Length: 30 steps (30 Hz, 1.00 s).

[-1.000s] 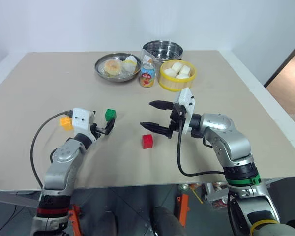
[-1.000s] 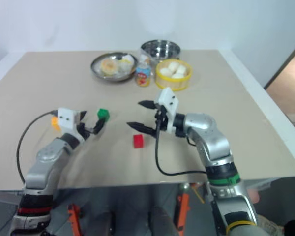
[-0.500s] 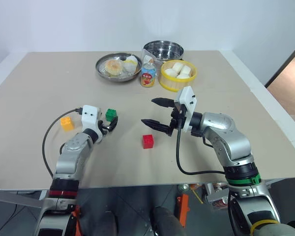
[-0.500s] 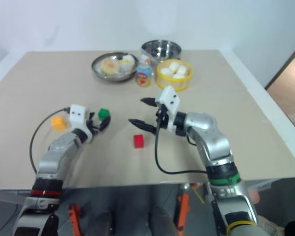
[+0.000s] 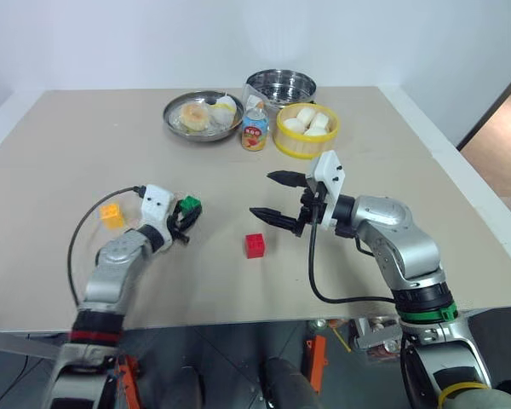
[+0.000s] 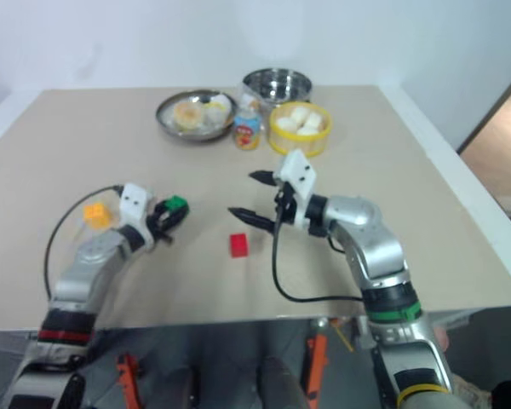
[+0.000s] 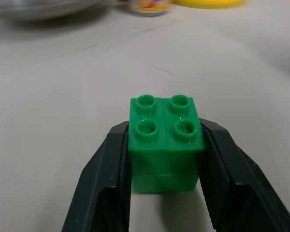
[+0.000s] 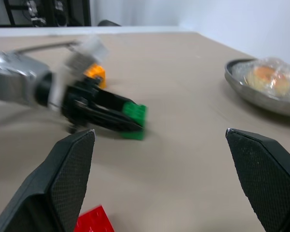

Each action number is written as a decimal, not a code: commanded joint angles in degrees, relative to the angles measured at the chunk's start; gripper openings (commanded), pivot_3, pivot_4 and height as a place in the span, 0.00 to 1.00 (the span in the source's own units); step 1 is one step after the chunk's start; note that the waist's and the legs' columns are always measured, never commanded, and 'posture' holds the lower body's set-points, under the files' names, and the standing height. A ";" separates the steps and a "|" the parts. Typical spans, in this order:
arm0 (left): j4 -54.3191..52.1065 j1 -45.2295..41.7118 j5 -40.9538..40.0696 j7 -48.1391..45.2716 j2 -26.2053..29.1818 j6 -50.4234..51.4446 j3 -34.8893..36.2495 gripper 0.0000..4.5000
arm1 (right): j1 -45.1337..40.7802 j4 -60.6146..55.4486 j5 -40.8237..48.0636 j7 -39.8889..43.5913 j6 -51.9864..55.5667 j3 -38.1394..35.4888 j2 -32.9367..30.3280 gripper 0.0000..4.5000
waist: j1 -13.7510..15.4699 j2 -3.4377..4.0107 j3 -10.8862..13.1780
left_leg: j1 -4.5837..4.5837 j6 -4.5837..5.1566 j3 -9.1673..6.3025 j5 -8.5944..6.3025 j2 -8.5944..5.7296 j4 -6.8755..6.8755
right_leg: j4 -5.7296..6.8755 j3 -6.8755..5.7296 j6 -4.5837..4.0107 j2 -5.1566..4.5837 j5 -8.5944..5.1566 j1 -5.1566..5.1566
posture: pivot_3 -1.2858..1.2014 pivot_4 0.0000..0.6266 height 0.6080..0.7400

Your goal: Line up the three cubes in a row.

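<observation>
The left end effector [image 7: 164,193] is pinching the green cube [image 7: 165,143] on the desk [image 5: 85,145]; the right end effector [image 5: 277,195] is hanging spread above the red cube [image 5: 255,245]. Next, carrying green toward red, probably.

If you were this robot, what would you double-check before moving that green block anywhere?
1. Left gripper closed on the green block, one finger on each side: ok.
2. Block sits straight between the fingers, studs up: ok.
3. Block lifted off the table: not yet.
4. Right gripper open and apart from the left one: ok.
5. Red block and yellow block lie loose, apart from both grippers: ok.
6. Three blocks in a row: not ok.
</observation>
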 commanded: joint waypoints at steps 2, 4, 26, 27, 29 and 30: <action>-10.49 6.00 -5.02 -18.07 7.49 -5.88 -2.30 0.29 | 0.05 -2.51 1.46 0.48 -0.04 -1.87 -1.13 1.00 | 0.04 0.00 0.00 | 0.00 0.00 0.01 0.00 0.01 -0.03 | -0.01 0.00 -0.01 -0.01 -0.02 -0.01 | 0.52 0.24 0.99; -10.78 7.76 -5.19 -23.51 10.56 -8.08 -3.31 0.29 | 0.18 -2.59 1.59 0.57 0.00 -1.80 -1.37 1.00 | 0.04 0.01 0.00 | 0.00 0.00 0.02 0.00 0.00 -0.03 | -0.01 0.00 -0.03 -0.03 -0.04 -0.01 | 0.52 0.24 0.99; 10.71 -6.65 0.65 -35.38 8.65 -19.88 -9.45 0.29 | 5.50 -9.48 7.12 10.61 4.47 0.40 -8.91 1.00 | 0.12 0.01 0.00 | -0.04 0.11 0.03 -0.04 0.01 0.06 | 0.00 0.00 -0.06 0.02 -0.10 -0.03 | 0.52 0.24 0.99; 11.32 -7.03 0.77 -35.54 8.56 -20.08 -9.45 0.29 | 5.47 -9.34 7.03 10.94 4.39 0.53 -9.04 1.00 | 0.12 0.01 0.00 | -0.04 0.11 0.03 -0.04 0.01 0.08 | 0.00 0.00 -0.06 0.01 -0.09 -0.03 | 0.52 0.24 0.99; 12.25 -7.59 0.98 -35.75 8.42 -20.44 -9.48 0.29 | 5.39 -9.07 6.77 11.27 4.03 0.65 -9.06 1.00 | 0.12 0.01 0.00 | -0.04 0.11 0.03 -0.04 0.01 0.10 | 0.00 0.00 -0.06 0.01 -0.09 -0.01 | 0.52 0.24 0.99; 12.50 -7.73 1.03 -35.87 8.39 -20.49 -9.55 0.29 | 5.38 -9.04 6.73 11.36 3.95 0.63 -9.04 1.00 | 0.12 0.01 0.00 | -0.04 0.11 0.04 -0.04 0.01 0.12 | 0.00 0.00 -0.07 0.01 -0.08 -0.01 | 0.52 0.24 0.99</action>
